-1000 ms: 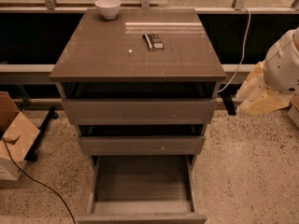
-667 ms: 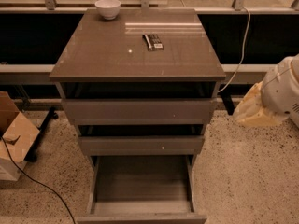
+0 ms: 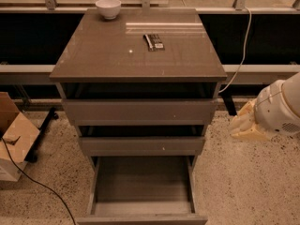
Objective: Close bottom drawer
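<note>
1. Speckled stone flooring (image 3: 243, 182) is spread under everything, and a dark recess below a railed ledge is seen along the back.
2. At the far left, a cardboard box (image 3: 14, 139) is set on the floor, and a black cable (image 3: 42, 186) is trailed past it toward the lower edge.
3. In the middle, the grey-brown cabinet (image 3: 136, 55) is placed; a white bowl (image 3: 108, 7) is set at the back left of its top, and a small dark flat object (image 3: 153, 41) is laid near the top's centre.
4. Under the top, the top drawer (image 3: 140, 111) and the middle drawer (image 3: 140, 145) are stacked, each with a dark gap above it.
5. The bottom drawer (image 3: 140, 184) is pulled far out at the cabinet's foot, its front reaching the lower edge of the view.
6. A white cable (image 3: 241, 55) is hung down behind the cabinet's right side.
7. At the far right, the gripper (image 3: 244, 124) is held level with the middle drawer, well apart from the cabinet, on a rounded white arm (image 3: 281, 109); how wide it is set cannot be told.
</note>
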### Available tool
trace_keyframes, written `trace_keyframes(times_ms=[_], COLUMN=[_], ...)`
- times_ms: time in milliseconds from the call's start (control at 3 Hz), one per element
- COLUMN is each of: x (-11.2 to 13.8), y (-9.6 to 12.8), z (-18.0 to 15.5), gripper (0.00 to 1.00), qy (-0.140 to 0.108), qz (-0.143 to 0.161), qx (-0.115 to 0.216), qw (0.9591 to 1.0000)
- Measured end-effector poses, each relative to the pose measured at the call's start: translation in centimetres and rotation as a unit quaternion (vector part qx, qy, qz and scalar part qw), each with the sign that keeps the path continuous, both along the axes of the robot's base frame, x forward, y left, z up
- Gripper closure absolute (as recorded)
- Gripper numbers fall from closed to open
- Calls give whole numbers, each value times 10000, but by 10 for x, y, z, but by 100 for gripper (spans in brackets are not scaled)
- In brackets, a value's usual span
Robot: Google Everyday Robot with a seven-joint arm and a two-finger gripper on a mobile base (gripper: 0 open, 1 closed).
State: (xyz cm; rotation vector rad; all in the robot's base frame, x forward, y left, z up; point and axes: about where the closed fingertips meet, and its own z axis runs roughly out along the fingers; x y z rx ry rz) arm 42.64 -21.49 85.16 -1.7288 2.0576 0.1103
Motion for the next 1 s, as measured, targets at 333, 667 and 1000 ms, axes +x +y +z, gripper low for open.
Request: trace_keyframes(times_ms=[333,667,1000], x=[0,-1,-7], y=[5,12,15], z=[-7,-35,-90], gripper=[100,100,100], qy=[38,128,231], qz=[17,104,227], qx=[-196,-249,-119], qw=[9998,9996,9994])
